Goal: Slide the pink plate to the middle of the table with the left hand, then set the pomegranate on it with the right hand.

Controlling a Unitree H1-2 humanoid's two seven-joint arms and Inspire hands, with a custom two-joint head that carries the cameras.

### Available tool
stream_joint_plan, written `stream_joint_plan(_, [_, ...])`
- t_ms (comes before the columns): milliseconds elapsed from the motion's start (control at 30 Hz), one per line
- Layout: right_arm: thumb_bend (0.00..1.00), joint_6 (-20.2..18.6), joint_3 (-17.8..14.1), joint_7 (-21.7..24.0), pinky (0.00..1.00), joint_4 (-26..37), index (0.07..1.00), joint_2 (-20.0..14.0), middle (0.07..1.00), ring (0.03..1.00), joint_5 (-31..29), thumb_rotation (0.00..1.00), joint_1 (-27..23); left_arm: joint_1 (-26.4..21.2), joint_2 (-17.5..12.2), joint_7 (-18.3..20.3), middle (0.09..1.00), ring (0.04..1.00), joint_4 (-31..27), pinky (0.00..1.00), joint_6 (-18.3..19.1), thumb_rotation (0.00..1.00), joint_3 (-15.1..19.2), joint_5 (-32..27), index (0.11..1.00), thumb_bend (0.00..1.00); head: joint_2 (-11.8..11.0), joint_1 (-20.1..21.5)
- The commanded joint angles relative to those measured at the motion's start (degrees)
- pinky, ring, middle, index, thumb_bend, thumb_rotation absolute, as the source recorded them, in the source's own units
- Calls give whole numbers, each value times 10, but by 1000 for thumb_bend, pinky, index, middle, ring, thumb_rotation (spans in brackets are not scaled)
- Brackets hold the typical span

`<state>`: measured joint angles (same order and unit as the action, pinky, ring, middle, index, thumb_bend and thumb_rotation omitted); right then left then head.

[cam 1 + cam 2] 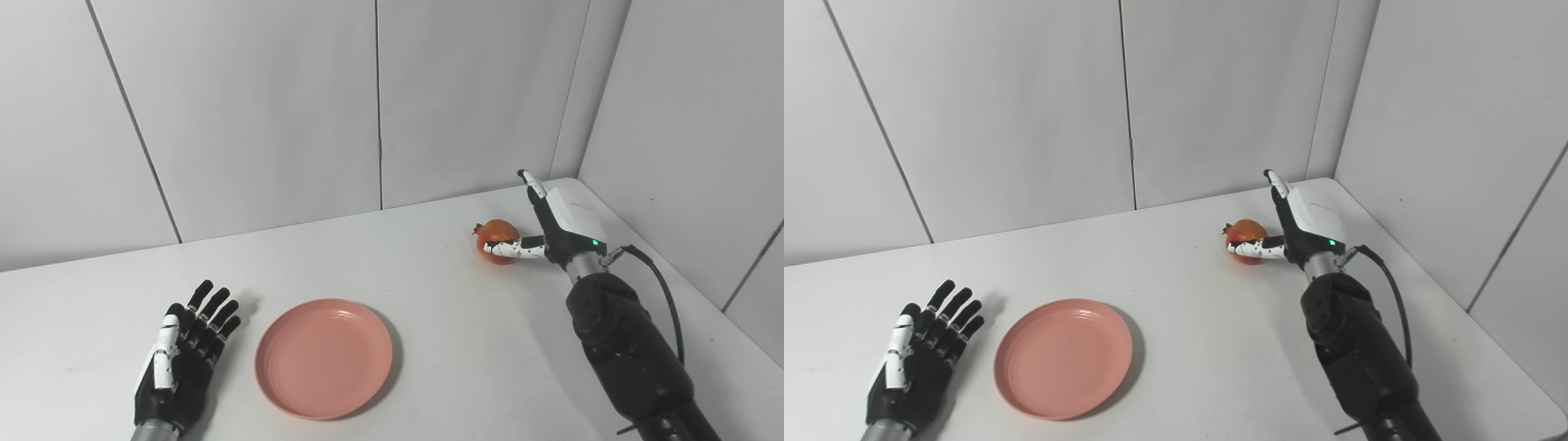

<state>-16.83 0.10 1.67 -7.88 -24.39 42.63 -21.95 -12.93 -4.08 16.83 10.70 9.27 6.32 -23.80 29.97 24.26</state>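
Observation:
The pink plate (323,358) lies flat on the white table (429,294), left of centre and near the front edge. My left hand (184,355) rests palm-up just left of the plate, fingers spread, open and apart from it. At the back right sits the red pomegranate (496,236). My right hand (554,223) is beside it on its right, thumb reaching across the fruit's front and the fingers pointing up and away, open, not closed around it.
Grey wall panels close off the back and right of the table. The table's right edge (1488,331) runs close to my right arm (1353,349). A black cable loops off that wrist.

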Motion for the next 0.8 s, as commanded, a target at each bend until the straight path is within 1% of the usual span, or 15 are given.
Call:
stream_joint_plan(0, [962,10,2,-20,715,-9,940,-16,922,849,-3,456,-36,12,-7,-5,911,905,13,929,22,1000,1,2,904,319,2,0])
stream_joint_plan(100, [971,11,10,-25,725,-34,944,-15,924,853,-8,461,-48,13,-8,-3,913,907,10,934,24,1000,0,1,908,318,4,-2])
stream_joint_plan(367, [996,4,33,-26,731,-67,951,-10,935,859,-21,489,-69,15,-12,-4,911,905,7,927,22,1000,-3,4,906,321,9,-5])
stream_joint_plan(567, [991,11,48,-29,736,-87,953,-8,933,860,-32,484,-80,18,-13,-6,911,906,1,929,25,1000,-5,3,909,328,12,-6])
stream_joint_plan(767, [1000,18,55,-38,749,-110,947,-7,930,863,-46,482,-90,20,-14,-4,908,902,-2,931,26,1000,-6,2,907,327,15,-8])
